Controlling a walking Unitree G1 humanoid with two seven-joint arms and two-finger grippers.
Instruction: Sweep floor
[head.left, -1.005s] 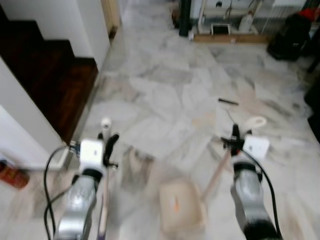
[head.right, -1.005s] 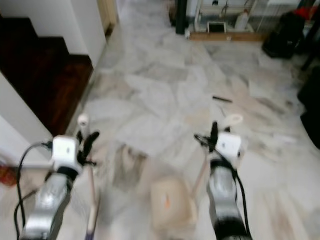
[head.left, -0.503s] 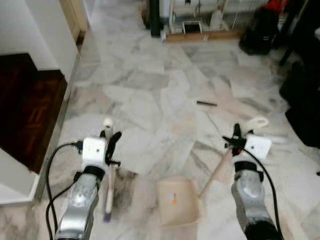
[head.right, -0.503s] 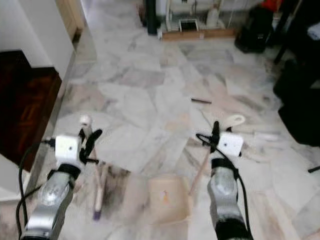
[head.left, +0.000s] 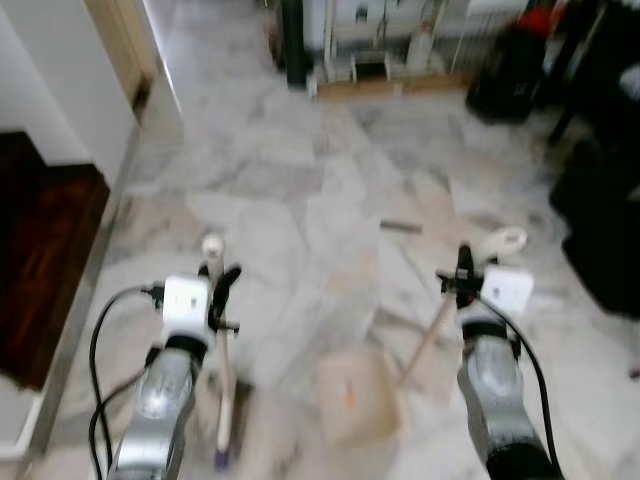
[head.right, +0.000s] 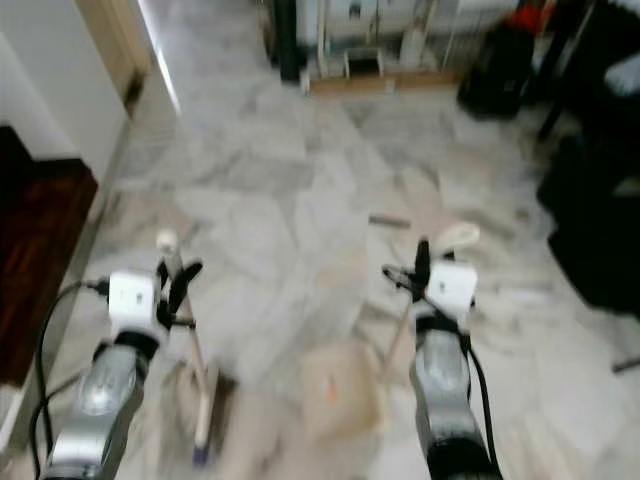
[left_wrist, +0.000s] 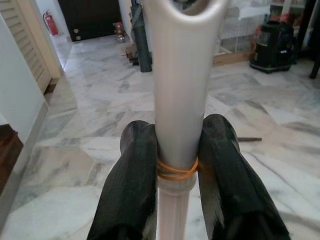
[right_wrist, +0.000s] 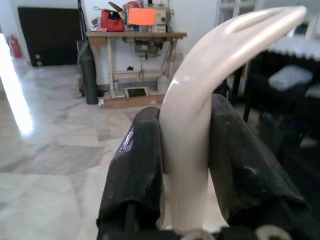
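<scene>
My left gripper (head.left: 216, 287) is shut on the pale broom handle (left_wrist: 181, 85), just above an orange rubber band. The broom hangs down to its blurred head (head.left: 222, 445) on the marble floor by my left arm. My right gripper (head.left: 463, 274) is shut on the curved cream dustpan handle (right_wrist: 200, 100). That handle slopes down to the beige dustpan (head.left: 351, 396), which lies flat on the floor between my arms. A small dark stick (head.left: 400, 227) lies on the tiles ahead of the dustpan.
A white wall (head.left: 60, 90) and dark wooden flooring (head.left: 40, 250) stand at the left. A sewing-machine table (right_wrist: 135, 35), a dark rolled item (head.left: 292, 45) and black bags (head.left: 505, 85) line the back. Dark furniture (head.left: 600, 220) crowds the right. Open marble floor (head.left: 280, 190) lies ahead.
The whole picture has shifted: the dark wooden area slid left and the back wall came nearer, so the camera moved. Both grippers keep their holds on broom and dustpan.
</scene>
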